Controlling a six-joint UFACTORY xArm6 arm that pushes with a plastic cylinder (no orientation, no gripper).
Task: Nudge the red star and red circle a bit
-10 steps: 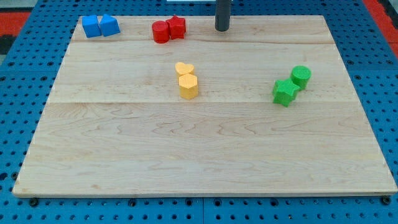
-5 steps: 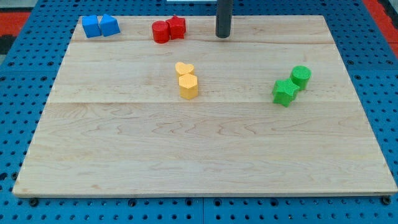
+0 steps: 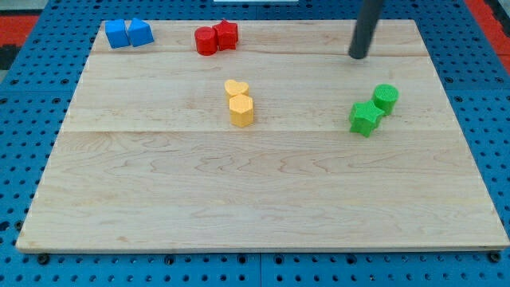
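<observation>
1. A pale wooden board (image 3: 263, 183) lies on a blue pegboard (image 3: 24, 119).
2. The red circle (image 3: 205, 41) touches the red star (image 3: 226, 34) near the view's top.
3. My tip (image 3: 358, 56), a plain rod with nothing to spread or pinch, stands well right of them, behind the green blocks (image 3: 373, 108).

place: robotics lab | evidence: wooden board (image 3: 263, 199) on blue pegboard bench (image 3: 494, 119)

The board (image 3: 263, 191) is pale, smooth wood with visible grain and a faint sheen, the red circle (image 3: 206, 41) and other blocks look like matt plastic, and the rod is dark and matt
</observation>
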